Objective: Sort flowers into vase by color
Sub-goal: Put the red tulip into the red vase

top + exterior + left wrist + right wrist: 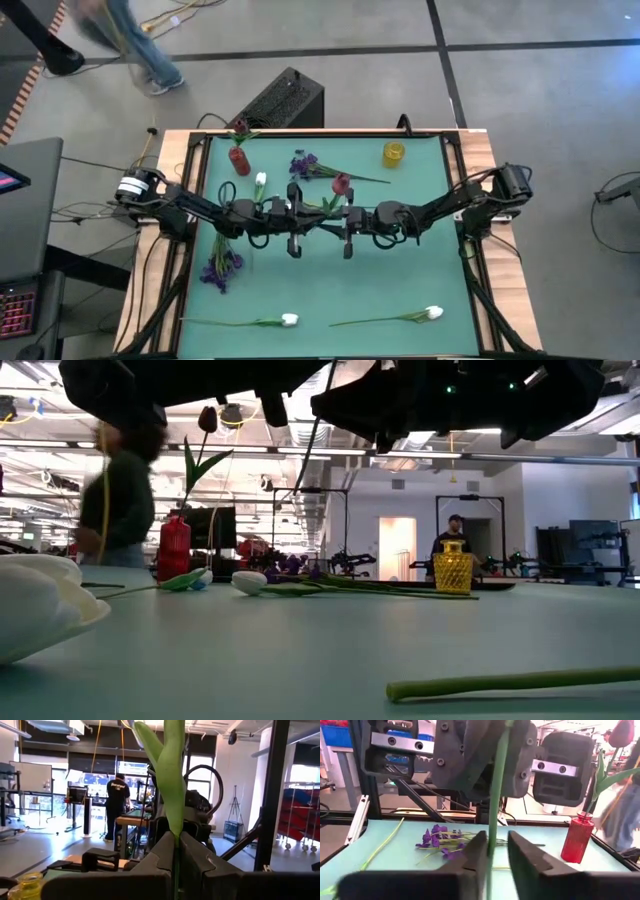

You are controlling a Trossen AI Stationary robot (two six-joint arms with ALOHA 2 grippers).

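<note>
Flowers mostly unsorted: one red tulip (240,128) stands in red vase (238,160); yellow vase (393,153) empty. Left gripper (176,851) clamps a green stem (496,785) mid-tabletop (330,290); right gripper (495,851) closing around it, grip unclear. White tulips (288,320) and purple blooms (222,268) lie loose.

Centre of the high view is blocked: the left gripper (292,215) and right gripper (347,218) meet there, arms spanning the mat (400,280) side to side. Upper band is cluttered: red vase (238,159), white tulip (260,181), purple blooms (304,164), red tulip (341,183), yellow vase (393,153). Lower left holds a purple bunch (221,268). Two white tulips (288,320) lie along the bottom edge. Between arms and those tulips, the mat is open.
</note>
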